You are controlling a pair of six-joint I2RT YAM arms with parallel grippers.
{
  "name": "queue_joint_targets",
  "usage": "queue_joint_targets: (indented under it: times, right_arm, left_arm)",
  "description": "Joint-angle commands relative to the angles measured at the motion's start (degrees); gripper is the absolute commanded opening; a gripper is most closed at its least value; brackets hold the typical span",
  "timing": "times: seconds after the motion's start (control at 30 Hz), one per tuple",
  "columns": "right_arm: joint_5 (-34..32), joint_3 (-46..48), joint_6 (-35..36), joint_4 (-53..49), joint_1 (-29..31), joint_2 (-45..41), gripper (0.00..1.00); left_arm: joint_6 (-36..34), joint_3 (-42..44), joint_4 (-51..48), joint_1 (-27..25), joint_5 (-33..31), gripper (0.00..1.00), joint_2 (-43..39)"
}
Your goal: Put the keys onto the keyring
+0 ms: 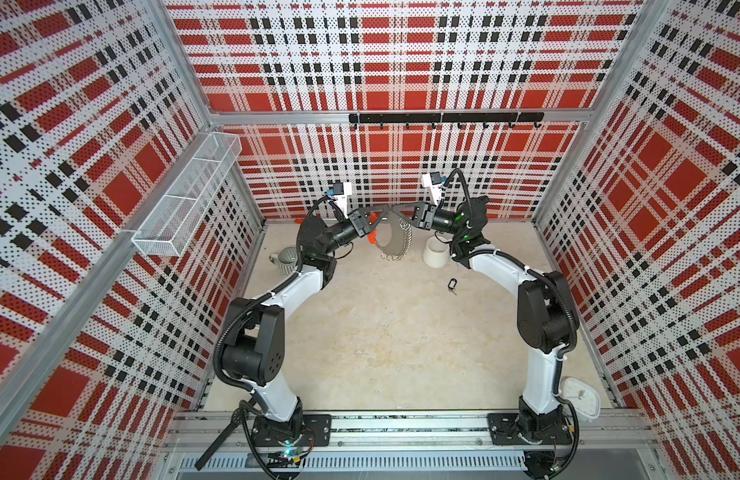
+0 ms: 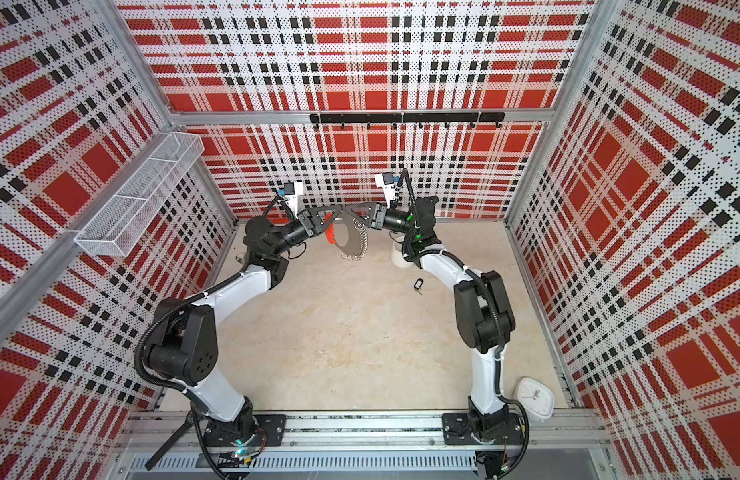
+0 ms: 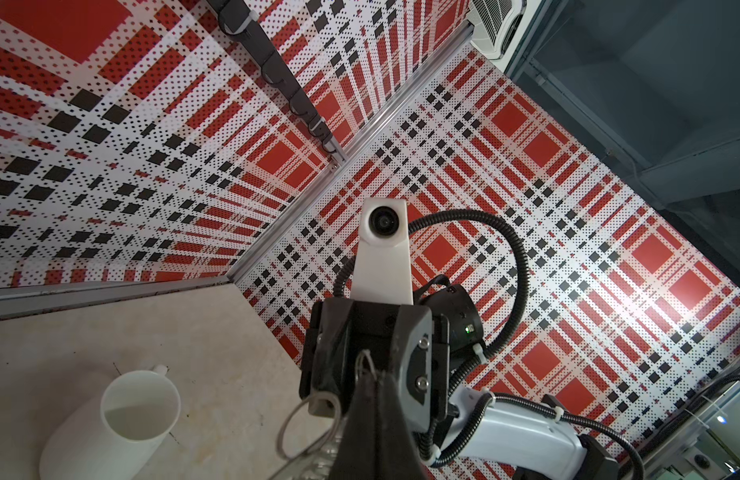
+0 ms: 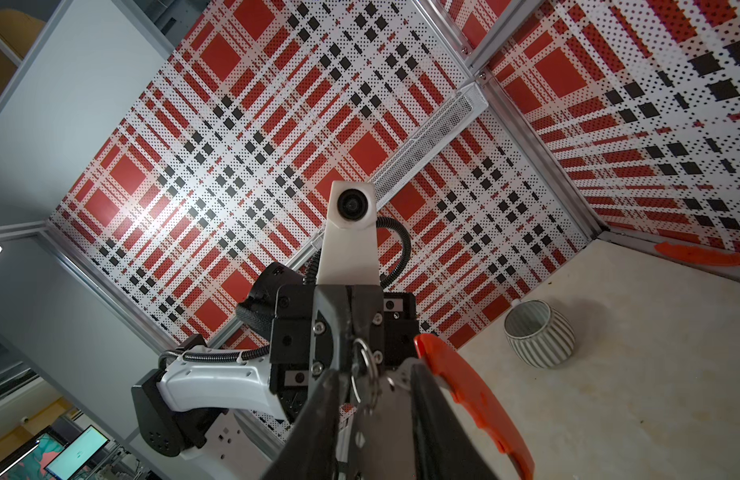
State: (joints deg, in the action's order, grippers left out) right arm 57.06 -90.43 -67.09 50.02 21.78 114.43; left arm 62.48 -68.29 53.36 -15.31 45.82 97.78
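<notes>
Left claw [image 1: 385,210] pinches keyring [image 1: 395,248], hanging downward, red-orange section toward left arm.

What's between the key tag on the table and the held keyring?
Nothing visible. The key tag lies on the table, with the white cup nearby but apart. The keyring hangs from the shut left gripper, with only open air between.

Robotics lab test cell, perforated red-black plaid panels [image 1: 401,62] on aluminium framing [image 1: 276,118], left arm [image 1: 276,293] and right arm [image 1: 501,266] bolted to a slotted base rail [image 1: 401,424], pale stone-look surface [image 1: 380,353], computer monitors [image 4: 75,453] beyond the enclosure in the right wrist view
</notes>
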Motion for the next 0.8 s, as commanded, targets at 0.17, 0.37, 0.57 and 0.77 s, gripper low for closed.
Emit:
queue_joint_targets:
  times: [0.17, 0.37, 0.57, 0.77]
  right_arm:
    - [3.61, -0.49, -1.77, 2.94, -0.89, -1.81, 0.33]
    - [4.64, -1.68, -3.63, 4.58, -0.77, -0.68, 0.31]
    - [4.90, -2.89, -3.22, 3.75, -0.41, -0.34, 0.30]
    - [5.16, -3.60, -3.41, 3.86, 0.12, 0.17, 0.24]
  left_arm:
    - [-1.34, -0.79, 2.14, -0.32, -0.33, 0.00, -1.98]
    - [-1.42, -1.06, 1.94, -0.62, -0.19, 0.00, -1.93]
    - [-1.75, -1.05, 1.57, -0.69, -0.14, 0.00, -2.15]
    - [-2.07, -1.05, 1.31, -0.85, -0.21, 0.00, -2.18]
